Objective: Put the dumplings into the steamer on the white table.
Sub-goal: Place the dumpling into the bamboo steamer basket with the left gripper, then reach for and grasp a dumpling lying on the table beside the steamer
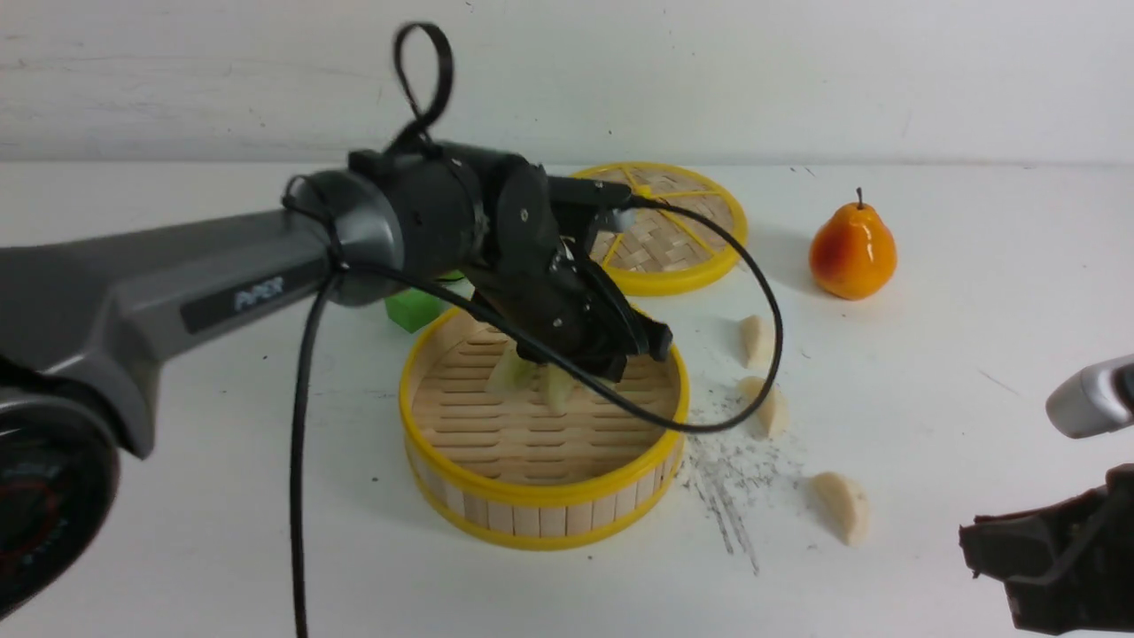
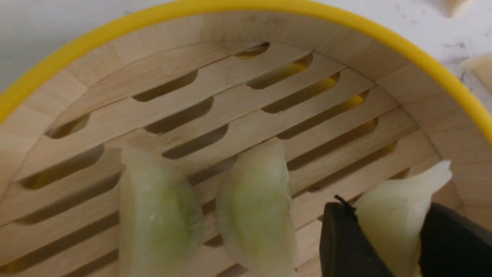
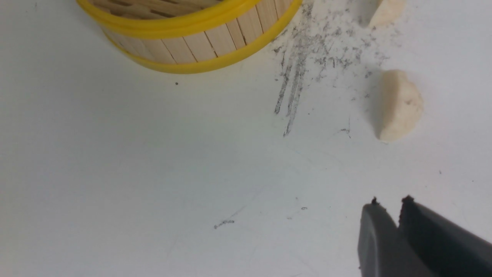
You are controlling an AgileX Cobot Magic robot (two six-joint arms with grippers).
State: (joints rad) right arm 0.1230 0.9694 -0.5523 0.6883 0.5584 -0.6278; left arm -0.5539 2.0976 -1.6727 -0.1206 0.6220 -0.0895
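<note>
While I look through the left wrist camera, I see my left pincer (image 2: pixel 386 209) clamped on a pale greenish dumpling (image 2: pixel 401 219), with one finger on each side of it. This dumpling is inside the ring of the steamer (image 1: pixel 540 492), above its slatted floor or on it; I cannot tell if it touches the slats. Two other greenish dumplings, the first one (image 2: pixel 157 215) and the second one (image 2: pixel 255 215), lie on the slats side by side, with a narrow space between them.

The steamer stands on the white surface (image 1: pixel 939 390), and the left arm (image 1: pixel 239 275) reaches over it from the left side. Three cream-white dumplings are outside, to the right of the steamer: the far one (image 1: pixel 756 342), the middle one (image 1: pixel 769 409) and the near one (image 1: pixel 842 507). They rest on the surface, apart from each other, and the near one lies farther to the right.

My right pincer (image 3: pixel 391 206) is above the surface and holds nothing. Its tips are a little apart, with a thin gap between them.

Behind the steamer I see the woven lid (image 1: pixel 654 237), lying flat, and to the right of this lid stands an orange pear (image 1: pixel 853 251). A green cube (image 1: pixel 414 308) is near the steamer, at its far left side, partly hidden.
</note>
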